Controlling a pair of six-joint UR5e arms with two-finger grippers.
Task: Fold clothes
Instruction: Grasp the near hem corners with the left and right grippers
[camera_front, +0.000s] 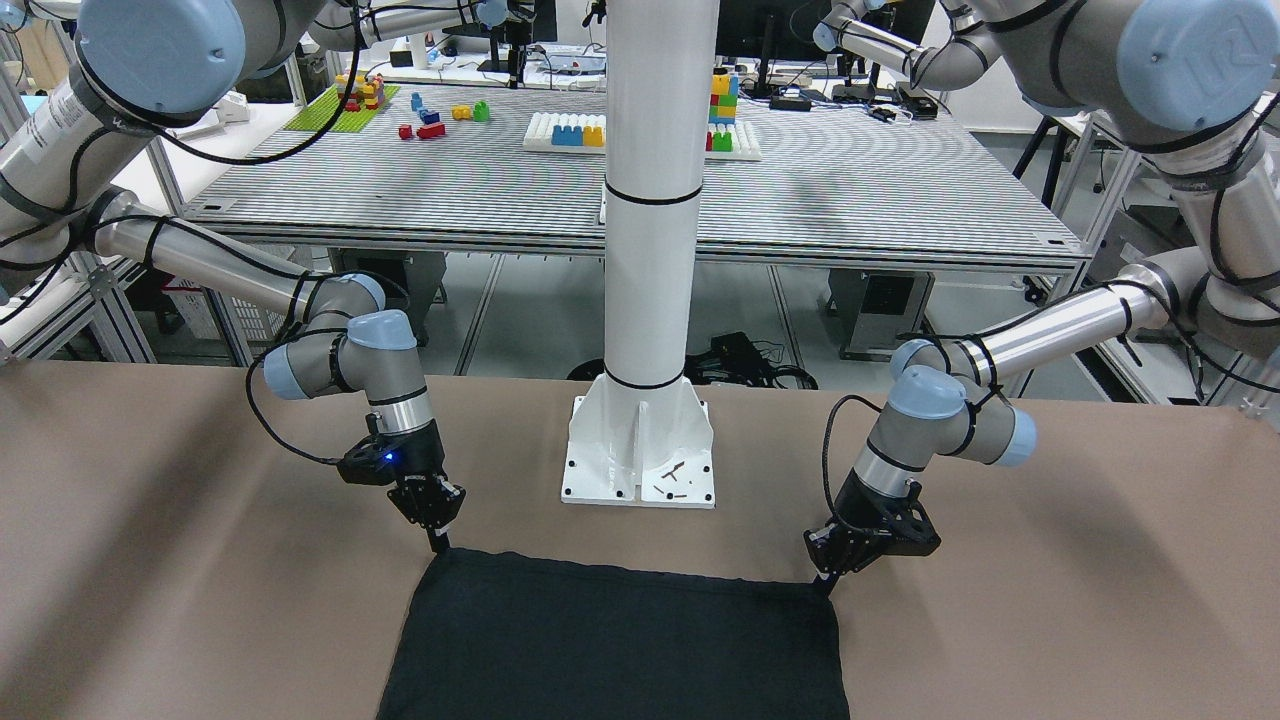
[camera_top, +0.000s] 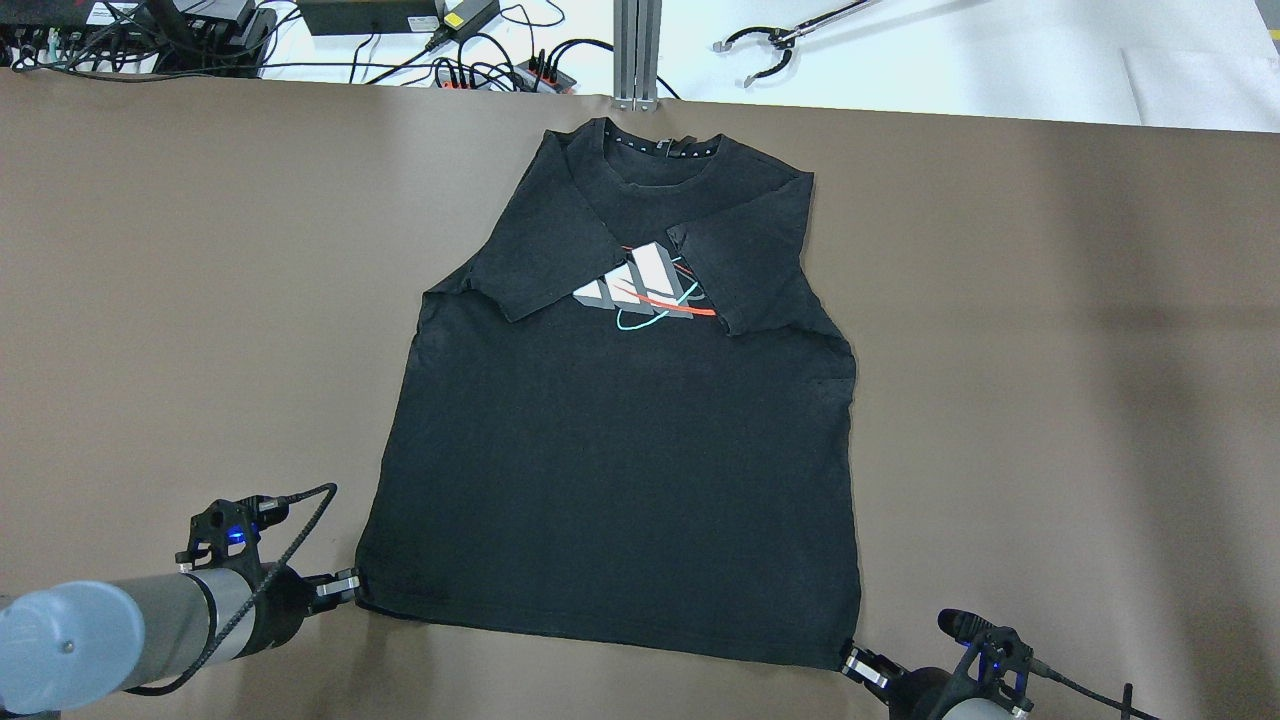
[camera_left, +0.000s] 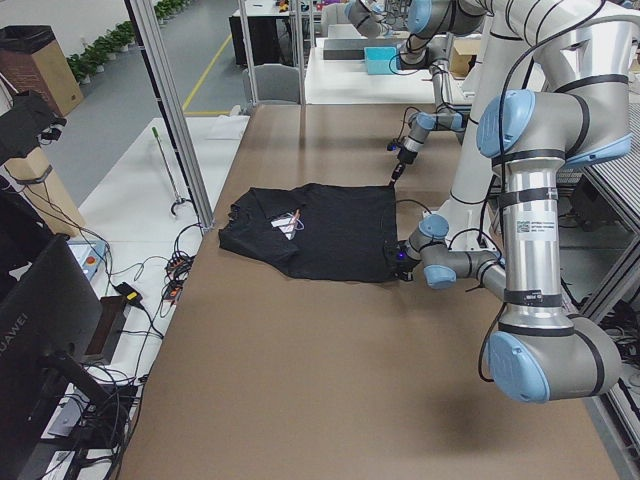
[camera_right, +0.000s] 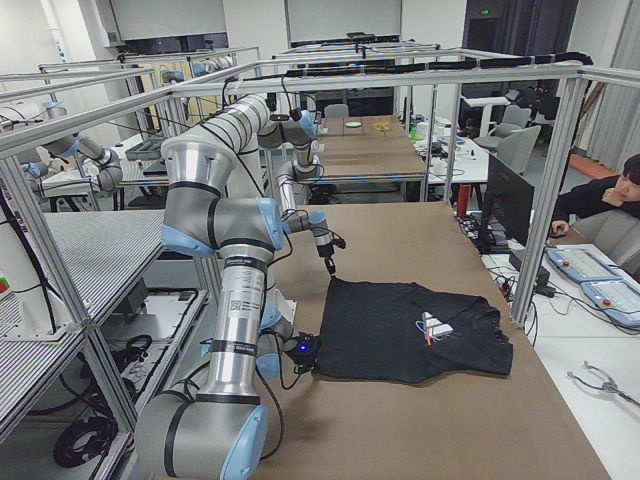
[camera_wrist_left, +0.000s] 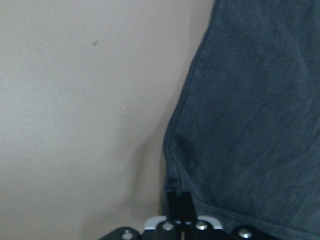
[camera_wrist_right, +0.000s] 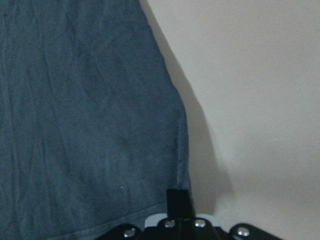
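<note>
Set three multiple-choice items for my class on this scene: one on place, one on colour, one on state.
1. Where are the left gripper and right gripper? A. at the collar B. at the T-shirt's bottom hem corners C. off the table
2. T-shirt's main colour? A. white B. red C. black
3. How do its sleeves lie? A. spread outward B. folded in over the chest C. rolled up
Answers: 1 B, each tip meets a hem corner; 2 C, the fabric is dark throughout; 3 B, both overlap the print.

White pillar (camera_front: 650, 250) on brown table (camera_front: 150, 560); coloured blocks (camera_front: 431, 128) on rear bench (camera_front: 850, 190).
</note>
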